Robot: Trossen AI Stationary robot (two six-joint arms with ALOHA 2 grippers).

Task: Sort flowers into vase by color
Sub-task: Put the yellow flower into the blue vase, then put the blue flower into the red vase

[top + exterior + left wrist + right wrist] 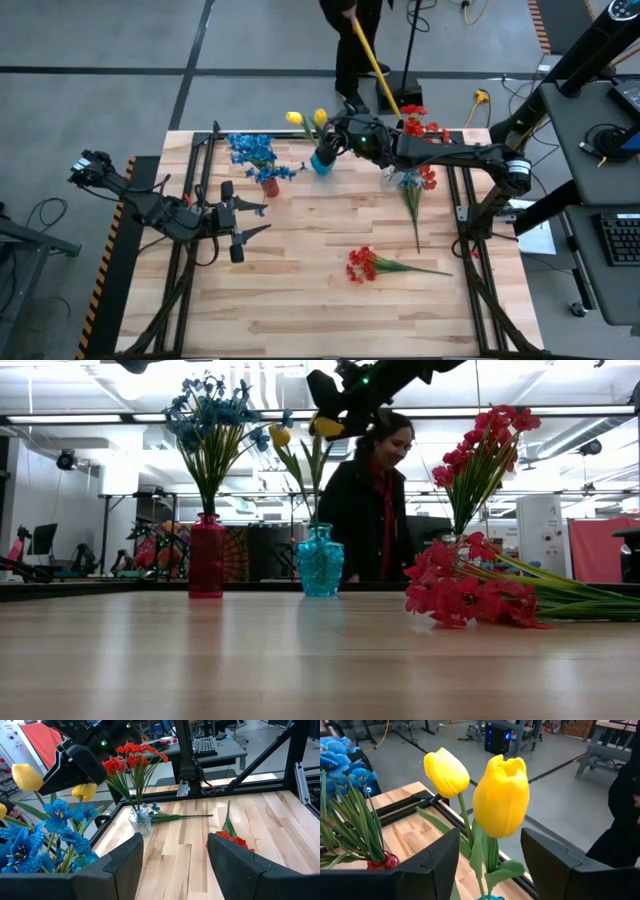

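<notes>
Right gripper [336, 141] over the teal vase [321, 161] at the table's far edge, fingers [427, 865] half open either side of the yellow tulips [490, 795], not closed on them; tulip stems down in the teal vase, blooms upright. Just beside, toward the left arm: red vase [206, 556] holding the blue flowers [212, 415]. On the other side, under the right arm: clear vase [140, 820] with a red spray [131, 757] standing in it; one green stem [414, 218] lying flat on the wood near its base. Another red bunch [362, 264] loose on the table, toward the near right, well apart from the vases. Left gripper [250, 220] raised over the table's left part, fingers [120, 867] half open, nothing between them. Person in dark clothing [366, 500] behind the far edge.
</notes>
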